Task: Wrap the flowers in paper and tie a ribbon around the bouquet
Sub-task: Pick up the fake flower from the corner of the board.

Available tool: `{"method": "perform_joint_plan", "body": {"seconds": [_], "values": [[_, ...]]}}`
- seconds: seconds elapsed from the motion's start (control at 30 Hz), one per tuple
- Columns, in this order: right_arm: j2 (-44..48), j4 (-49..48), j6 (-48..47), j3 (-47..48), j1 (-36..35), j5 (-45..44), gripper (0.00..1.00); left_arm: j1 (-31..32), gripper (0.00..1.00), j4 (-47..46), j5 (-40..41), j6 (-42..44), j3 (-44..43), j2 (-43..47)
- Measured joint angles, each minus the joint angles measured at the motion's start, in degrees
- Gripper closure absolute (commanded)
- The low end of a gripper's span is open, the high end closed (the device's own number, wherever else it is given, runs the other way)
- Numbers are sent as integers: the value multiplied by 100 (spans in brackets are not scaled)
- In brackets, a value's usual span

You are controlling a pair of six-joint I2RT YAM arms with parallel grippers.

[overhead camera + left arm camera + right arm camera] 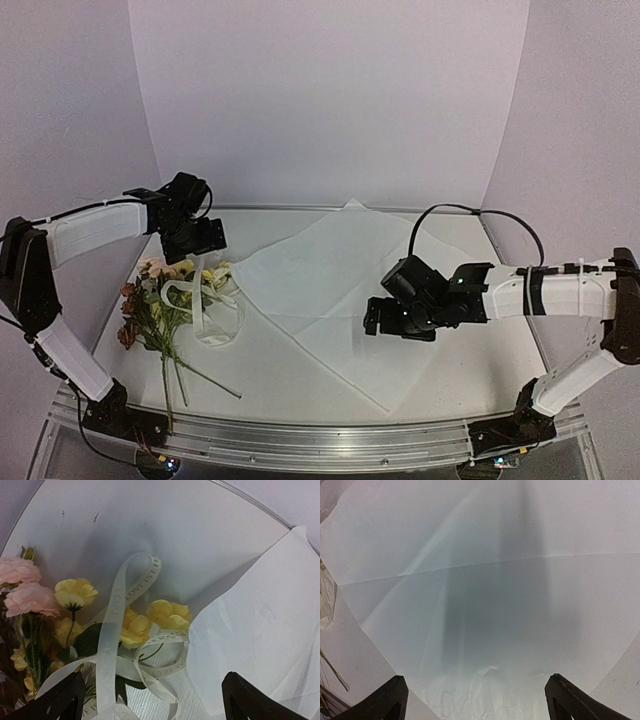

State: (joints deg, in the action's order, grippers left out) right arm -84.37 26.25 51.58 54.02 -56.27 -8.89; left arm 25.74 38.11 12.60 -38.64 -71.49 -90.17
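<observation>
Front left, the flowers [155, 300] lie with the ribbon [107, 645] looped over them, beside the left edge of the paper [330, 260]. Right gripper [385, 315] hangs wide, empty, over that spread sheet; farther back, left gripper [197, 240] gapes empty above the blossoms.

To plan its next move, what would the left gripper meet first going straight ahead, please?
The left gripper would probably meet the ribbon looped over the flowers first; depth is unclear.

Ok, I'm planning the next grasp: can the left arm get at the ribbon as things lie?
Probably yes: the left pincer hangs open just above the ribbon, which loops uncovered on top of the flowers.
</observation>
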Motion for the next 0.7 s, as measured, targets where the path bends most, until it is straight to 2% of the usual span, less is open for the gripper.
{"method": "perform_joint_plan", "body": {"seconds": [0.27,0.43,0.7], "values": [[-298,-190,-155,133,0,174,2,-114,0,712,414,-1530,1468,1228],[-391,-321,-195,140,0,299,2,-142,5,1281,577,-2593,2262,2135],[-462,-436,-206,162,0,423,2,-149,14,1325,201,-3585,3364,2750]]}}
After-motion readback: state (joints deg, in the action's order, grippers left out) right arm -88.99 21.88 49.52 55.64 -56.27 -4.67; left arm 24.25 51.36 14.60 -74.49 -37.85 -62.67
